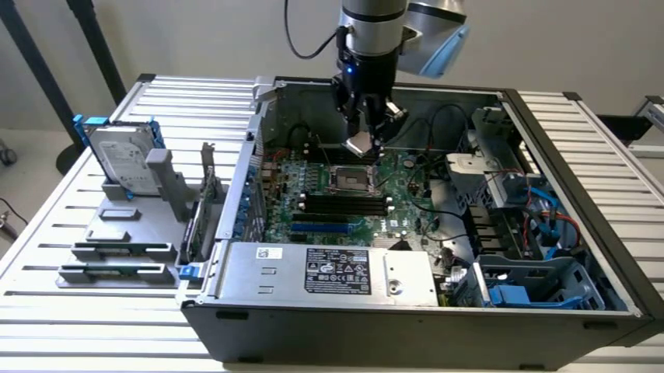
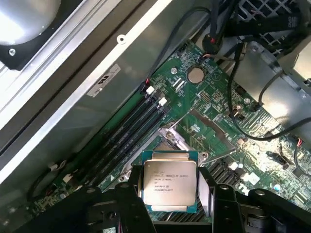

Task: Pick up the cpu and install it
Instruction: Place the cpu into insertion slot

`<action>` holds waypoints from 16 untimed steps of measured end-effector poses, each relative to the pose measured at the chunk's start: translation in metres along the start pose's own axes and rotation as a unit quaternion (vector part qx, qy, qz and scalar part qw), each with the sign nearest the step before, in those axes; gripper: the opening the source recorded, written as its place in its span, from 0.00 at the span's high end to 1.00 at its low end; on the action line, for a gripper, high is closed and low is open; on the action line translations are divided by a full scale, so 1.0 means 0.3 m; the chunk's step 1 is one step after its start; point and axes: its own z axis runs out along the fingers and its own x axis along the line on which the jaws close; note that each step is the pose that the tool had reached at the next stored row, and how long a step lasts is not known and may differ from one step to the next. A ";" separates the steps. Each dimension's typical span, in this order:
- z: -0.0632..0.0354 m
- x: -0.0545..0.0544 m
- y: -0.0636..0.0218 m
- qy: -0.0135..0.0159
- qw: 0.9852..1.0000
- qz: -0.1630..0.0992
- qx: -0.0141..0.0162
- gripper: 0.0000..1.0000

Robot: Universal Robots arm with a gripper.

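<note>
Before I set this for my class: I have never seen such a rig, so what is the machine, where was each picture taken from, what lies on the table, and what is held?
The machine is a robot arm with a two-fingered tool at its end. One picture comes from a camera standing off the arm, looking down at the whole table. The other comes from a camera on the arm's wrist, looking down past the tool. On the table lies an open computer case with its green board showing. At the exterior view's left a grey rack holds a hard drive upright. The tool grips the cpu, a small square silvery chip, by two opposite sides, and holds it over the board, near the open socket.
</note>
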 end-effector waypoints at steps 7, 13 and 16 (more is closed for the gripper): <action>0.013 0.000 -0.001 -0.006 0.999 0.053 0.000 0.45; 0.019 0.000 -0.002 -0.010 0.996 0.089 0.002 0.45; 0.021 0.000 -0.002 -0.010 0.995 0.103 0.007 0.45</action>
